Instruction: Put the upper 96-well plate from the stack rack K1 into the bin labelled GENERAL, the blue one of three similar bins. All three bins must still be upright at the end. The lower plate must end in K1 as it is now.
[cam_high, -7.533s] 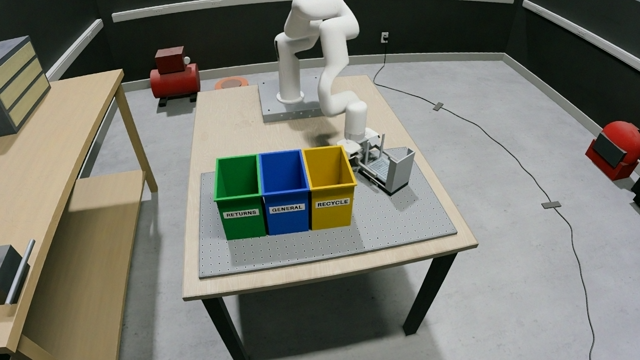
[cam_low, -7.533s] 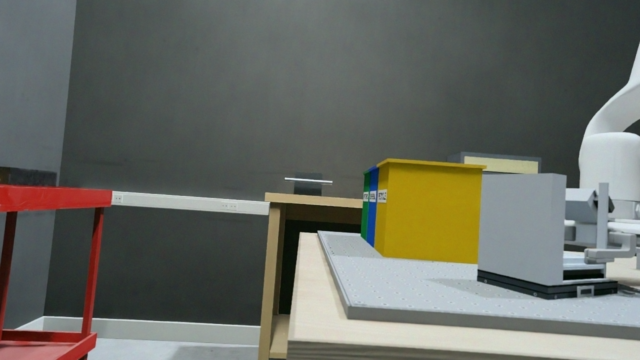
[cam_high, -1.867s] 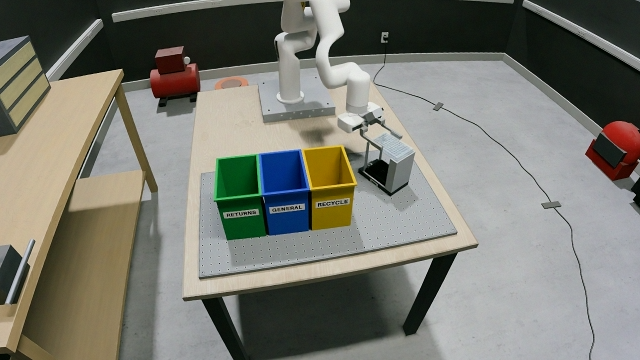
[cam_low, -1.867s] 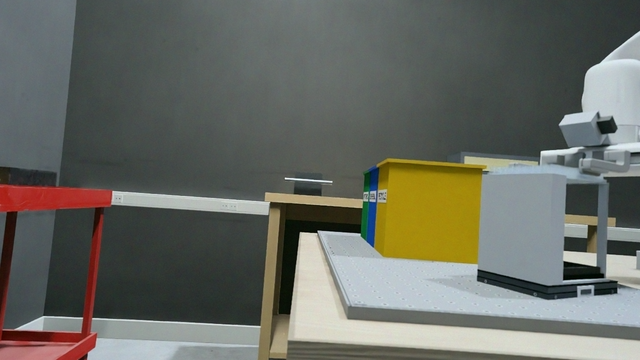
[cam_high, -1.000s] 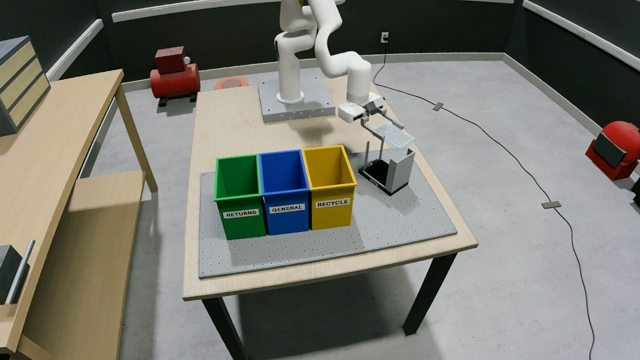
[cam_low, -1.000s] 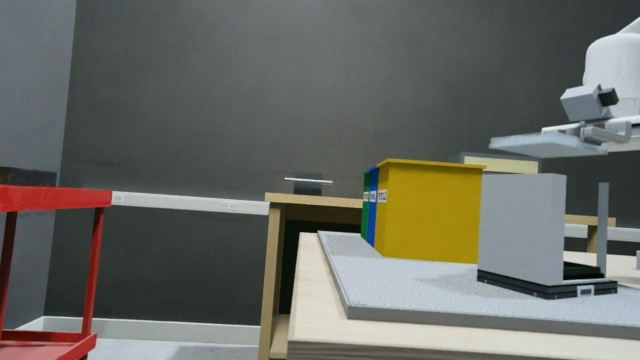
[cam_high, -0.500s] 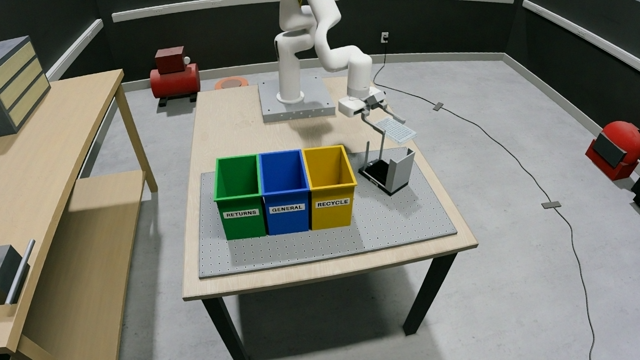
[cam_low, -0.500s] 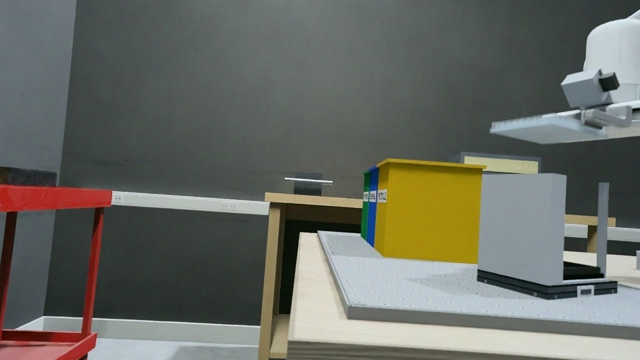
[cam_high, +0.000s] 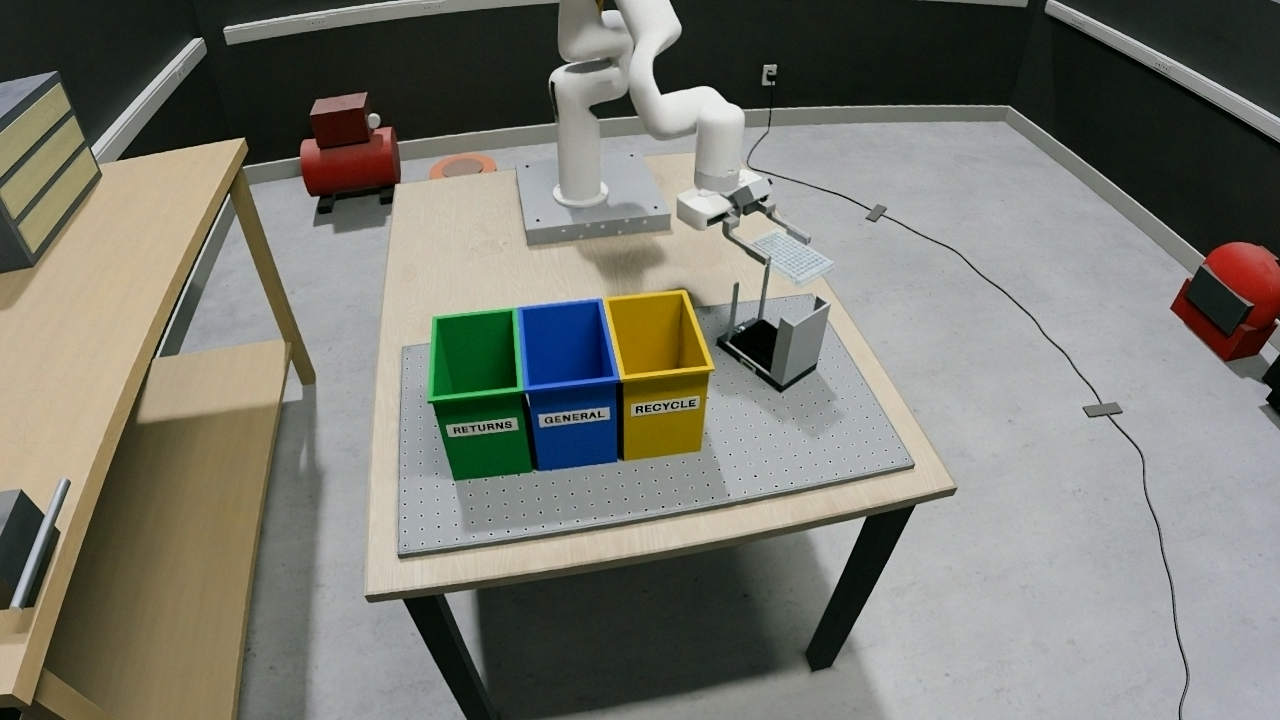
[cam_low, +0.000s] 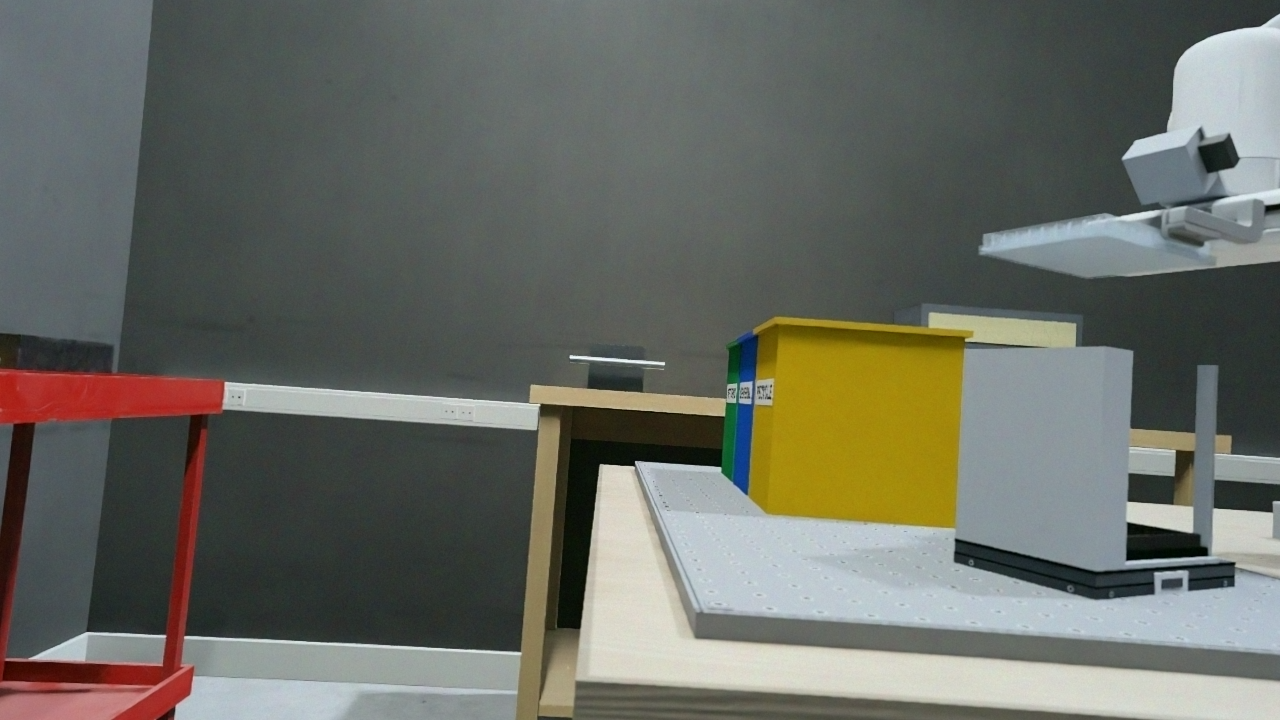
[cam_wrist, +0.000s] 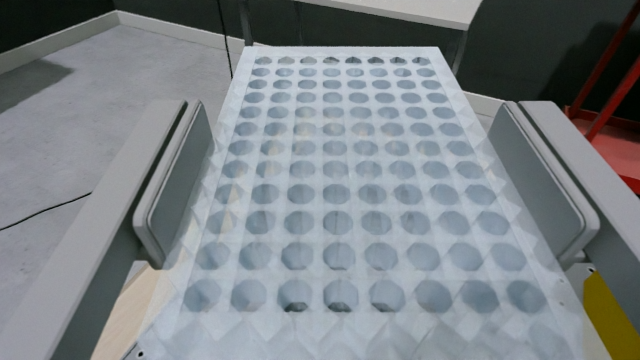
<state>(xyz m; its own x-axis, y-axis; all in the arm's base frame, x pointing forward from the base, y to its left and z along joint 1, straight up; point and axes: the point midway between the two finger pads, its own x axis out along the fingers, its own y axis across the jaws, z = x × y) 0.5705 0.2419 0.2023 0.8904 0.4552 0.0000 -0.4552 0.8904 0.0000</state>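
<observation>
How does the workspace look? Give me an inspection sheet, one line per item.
Surface: perforated board on wooden table.
Job's things: green, blue and yellow bins upright; upper 96-well plate raised above rack K1; lower plate not discernible.
Clutter: nothing seen.
Gripper: fingers grip upper plate's sides.
Cables: black cable along floor.
Surroundings: red compressor, red cart.

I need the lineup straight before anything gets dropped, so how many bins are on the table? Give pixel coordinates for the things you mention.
3: green RETURNS (cam_high: 487, 435) (cam_low: 732, 429) at one end, blue GENERAL (cam_high: 574, 438) (cam_low: 746, 429) in the middle, yellow RECYCLE (cam_high: 662, 429) (cam_low: 863, 429) nearest the rack (cam_high: 799, 344) (cam_low: 1042, 456). None looks hidden.
</observation>
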